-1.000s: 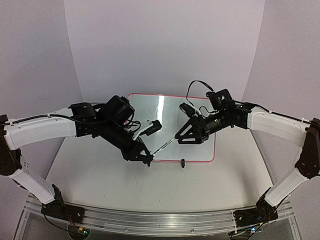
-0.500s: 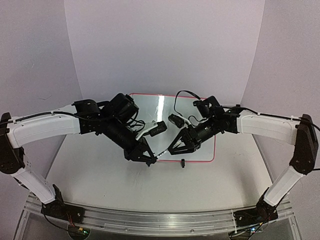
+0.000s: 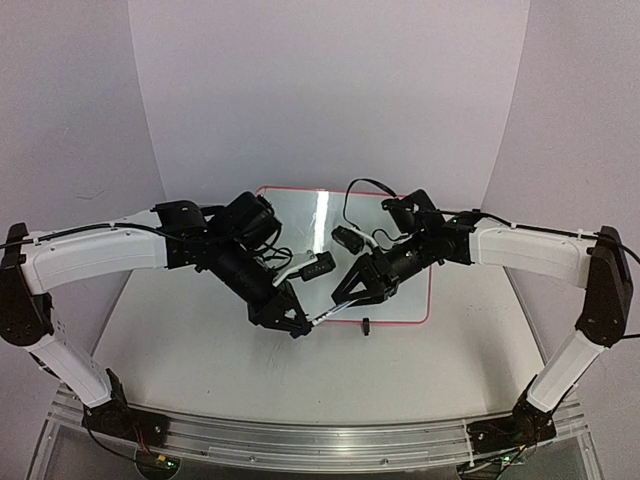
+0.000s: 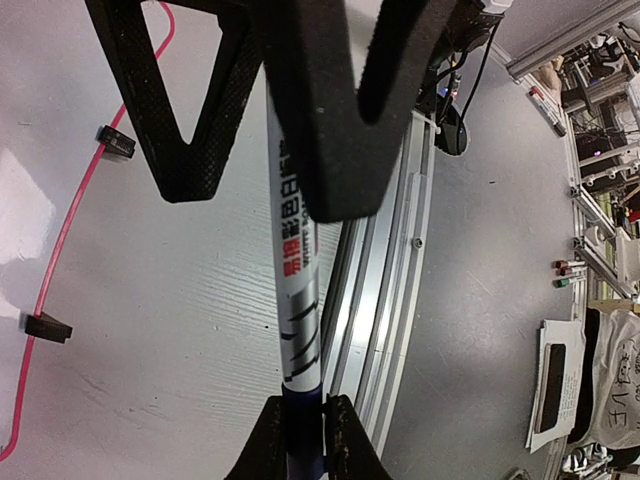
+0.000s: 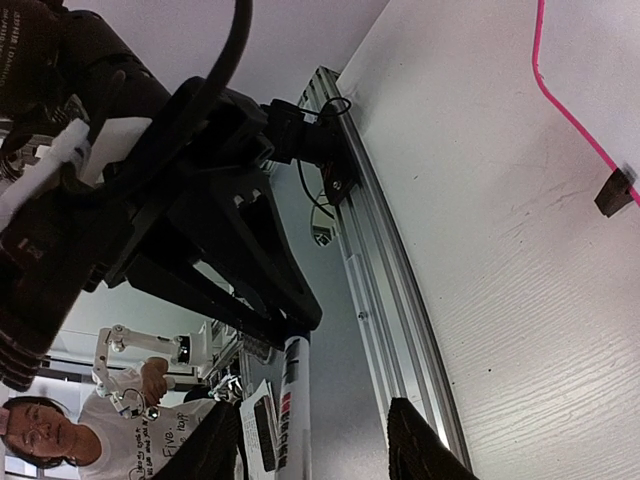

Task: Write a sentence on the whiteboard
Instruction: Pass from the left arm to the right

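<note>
Now the right claw [image 3: 345,298] has slid in, half-open around the marker [image 4: 300,290] clamped in the left claw [image 3: 297,327], likely for uncapping.

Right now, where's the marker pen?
Top view, centre: the slim white marker pen hangs over the near edge of the red-rimmed whiteboard, clamped in the left claw, its other end between the open right claw.
</note>
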Robot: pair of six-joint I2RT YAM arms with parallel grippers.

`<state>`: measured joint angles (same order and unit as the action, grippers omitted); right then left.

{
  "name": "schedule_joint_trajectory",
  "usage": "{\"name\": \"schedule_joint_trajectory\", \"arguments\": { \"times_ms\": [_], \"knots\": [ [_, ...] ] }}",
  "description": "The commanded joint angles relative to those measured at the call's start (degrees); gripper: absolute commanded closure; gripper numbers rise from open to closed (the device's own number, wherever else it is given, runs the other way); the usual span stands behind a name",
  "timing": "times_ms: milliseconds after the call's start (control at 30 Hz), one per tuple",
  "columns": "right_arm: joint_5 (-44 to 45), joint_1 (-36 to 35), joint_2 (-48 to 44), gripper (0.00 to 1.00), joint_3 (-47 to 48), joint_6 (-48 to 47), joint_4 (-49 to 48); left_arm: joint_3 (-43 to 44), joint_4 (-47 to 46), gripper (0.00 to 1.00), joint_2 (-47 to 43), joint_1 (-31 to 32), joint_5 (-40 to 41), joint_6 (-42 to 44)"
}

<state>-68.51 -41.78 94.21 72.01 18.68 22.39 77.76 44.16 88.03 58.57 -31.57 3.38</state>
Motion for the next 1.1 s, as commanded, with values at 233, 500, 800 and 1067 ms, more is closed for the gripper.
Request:
{"name": "schedule_joint_trajectory", "arguments": {
  "times_ms": [233,500,800,1067],
  "knots": [
    [-0.73,-1.36,-0.01,0.59,2.17,-0.88,-0.1,4.99,2.8,1.0,2.4,0.06,-1.57,2.52],
    [0.13,-2.11,0.53,0.62,2.5,-1.33,0.4,5.91,3.73,1.0,3.61,0.06,-1.05,3.08],
    [0.31,-3.24,1.06,0.62,2.6,-2.48,1.41,6.77,3.47,1.0,3.9,0.05,-0.42,3.23],
    [0.4,-3.49,0.97,0.67,2.88,-2.85,1.84,7.67,4.03,1.0,5.1,0.06,-0.6,3.64]
  ]
}}
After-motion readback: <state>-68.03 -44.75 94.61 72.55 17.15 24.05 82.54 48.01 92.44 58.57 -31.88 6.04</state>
